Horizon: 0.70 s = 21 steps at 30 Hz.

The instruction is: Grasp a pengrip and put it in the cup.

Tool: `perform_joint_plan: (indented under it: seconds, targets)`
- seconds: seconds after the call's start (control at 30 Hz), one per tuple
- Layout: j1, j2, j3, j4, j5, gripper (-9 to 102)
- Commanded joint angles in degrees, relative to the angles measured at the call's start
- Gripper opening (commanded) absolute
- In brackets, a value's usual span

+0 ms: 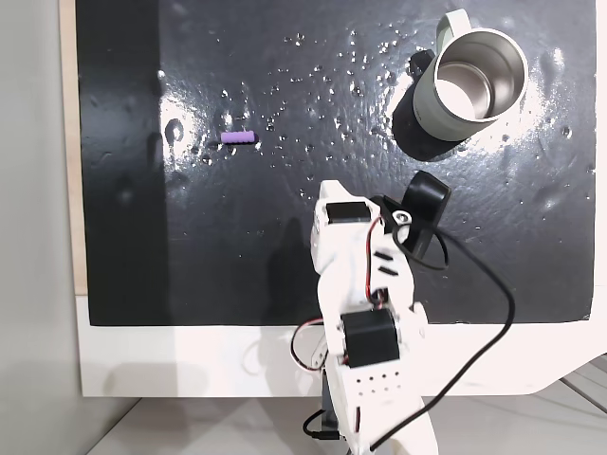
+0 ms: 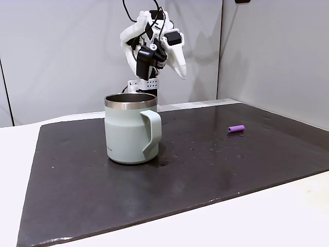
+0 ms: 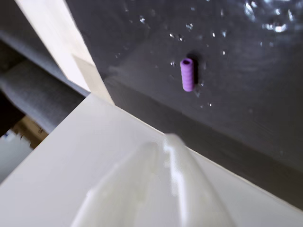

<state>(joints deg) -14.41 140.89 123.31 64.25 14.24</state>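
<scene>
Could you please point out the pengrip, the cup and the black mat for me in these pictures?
pengrip point(image 3: 187, 74): wrist view, middle of its purple ribbed side.
cup point(image 2: 123, 136): a fixed view from the side, pale outer wall left of the handle.
black mat point(image 1: 237, 256): a fixed view from above, bare patch below the pengrip.

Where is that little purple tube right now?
The purple tube lies on the black mat, left of the mug in the top-down fixed view and well apart from it, ahead of the arm.

Appeared a bare test bench: black mat point(image 2: 77, 180) over white table point(image 2: 288, 216), plain grey partition walls point(image 2: 61, 51).
</scene>
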Motion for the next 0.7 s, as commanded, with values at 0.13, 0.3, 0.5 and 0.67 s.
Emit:
perform_joint_plan:
  seconds: [0.13, 0.3, 0.5, 0.67]
  targets:
    - [-5.4, -22.1, -27.6, 12.0, 6.9, 4]
    - [-7.1, -34.5, -40.2, 18.5, 11.9, 21]
    - [-8.6, -42.3, -44.7, 18.5, 15.2, 32]
    - [-9.0, -49.4, -50.4, 18.3, 16.9, 31]
